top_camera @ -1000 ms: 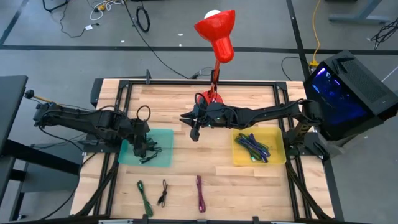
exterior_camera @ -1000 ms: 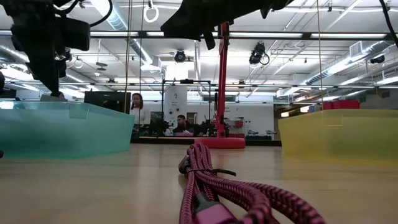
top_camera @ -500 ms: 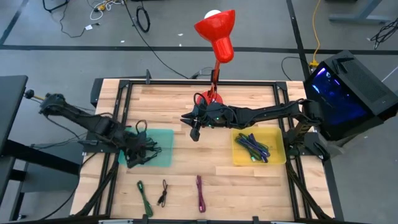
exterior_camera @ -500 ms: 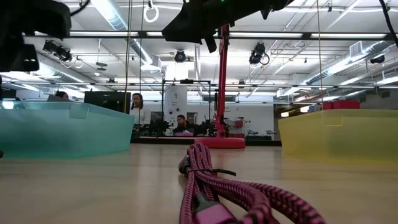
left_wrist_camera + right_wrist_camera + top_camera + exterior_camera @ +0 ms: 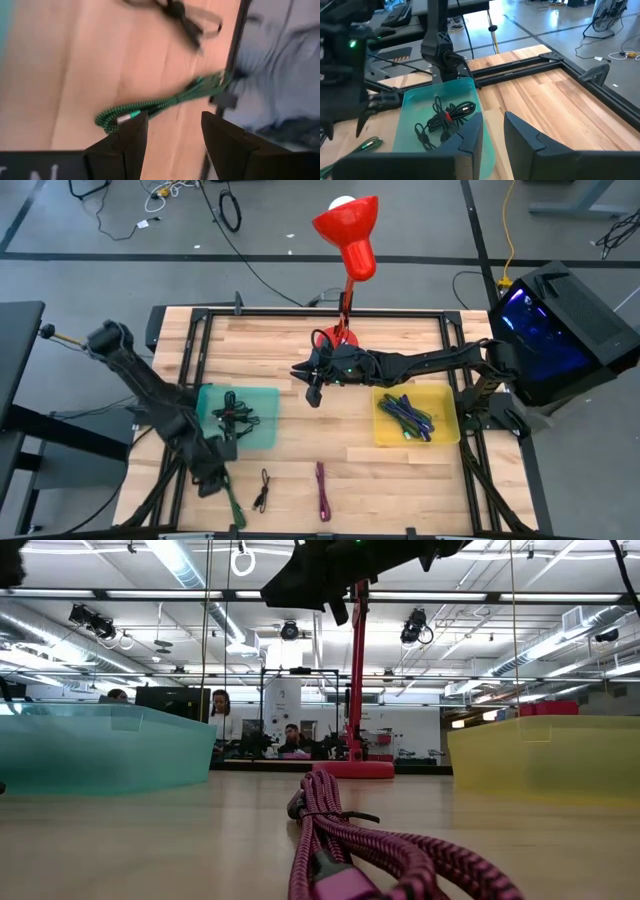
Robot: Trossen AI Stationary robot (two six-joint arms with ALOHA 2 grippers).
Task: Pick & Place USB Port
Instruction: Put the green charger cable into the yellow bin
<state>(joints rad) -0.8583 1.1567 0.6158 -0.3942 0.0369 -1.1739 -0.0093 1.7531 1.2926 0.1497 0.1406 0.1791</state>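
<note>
Down at the near-left table edge, my left gripper (image 5: 212, 476) hangs open over the green cable (image 5: 160, 103): the pick step. Next I must drop and straddle it. Beyond, the teal bin (image 5: 262, 402) holds black cables; my right gripper (image 5: 313, 393) waits mid-table, fingers narrowly apart, empty.

Even, bright overhead light on my high view; soft shadows under both arms on the desk (image 5: 400, 470). Low view: ceiling strip lights (image 5: 185, 562) glare, and the magenta cable (image 5: 350, 850) close to the lens is in focus. Left wrist view is motion-blurred, the green cable (image 5: 160, 102) smeared. Right wrist view is sharp, daylight beyond.
</note>
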